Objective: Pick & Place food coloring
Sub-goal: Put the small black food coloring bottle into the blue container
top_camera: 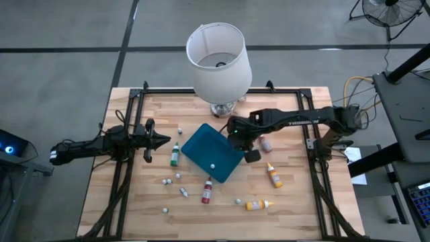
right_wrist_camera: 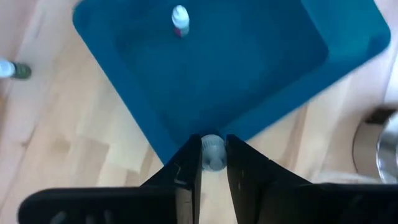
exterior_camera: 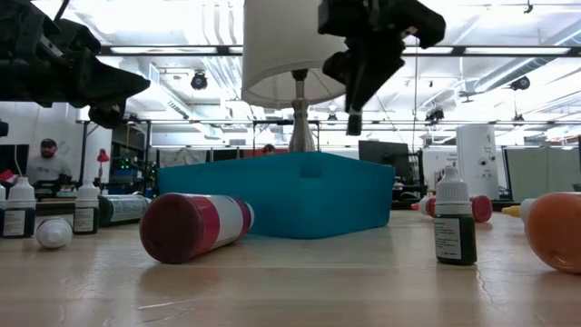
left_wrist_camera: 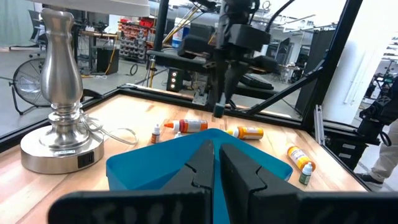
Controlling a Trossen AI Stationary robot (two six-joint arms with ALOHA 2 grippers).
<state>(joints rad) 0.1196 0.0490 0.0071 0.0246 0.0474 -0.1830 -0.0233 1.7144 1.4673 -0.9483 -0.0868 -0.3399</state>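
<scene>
My right gripper point(right_wrist_camera: 213, 155) is closed on a small bottle point(right_wrist_camera: 212, 152), pinched by its pale end between the fingers and hanging above the near edge of the tray point(top_camera: 211, 153). One tiny bottle point(right_wrist_camera: 180, 18) already lies inside the tray. My left gripper point(top_camera: 161, 140) is shut on nothing and waits over the counter point(top_camera: 295, 202) well to the left of the tray.

The rest of the food coloring is scattered around the tray: a green bottle point(top_camera: 175, 155) just left of it, a red one point(top_camera: 207, 191) lying below it, two orange ones point(top_camera: 274, 175) point(top_camera: 258, 204) to the right, and some small pale-capped ones point(top_camera: 179, 177) on the left side.

I judge these bottles to be light, soft-walled plastic, so a hard squeeze could dent them or push dye out of the tip. They are smooth and round; lying down, they will roll if nudged. The narrow tip gives a weak hold, and the bottle could swing or slip. Across the middle of the body, with modest force, seems the safer hold. Released over the tray, mine may bounce or roll, so low is better.
</scene>
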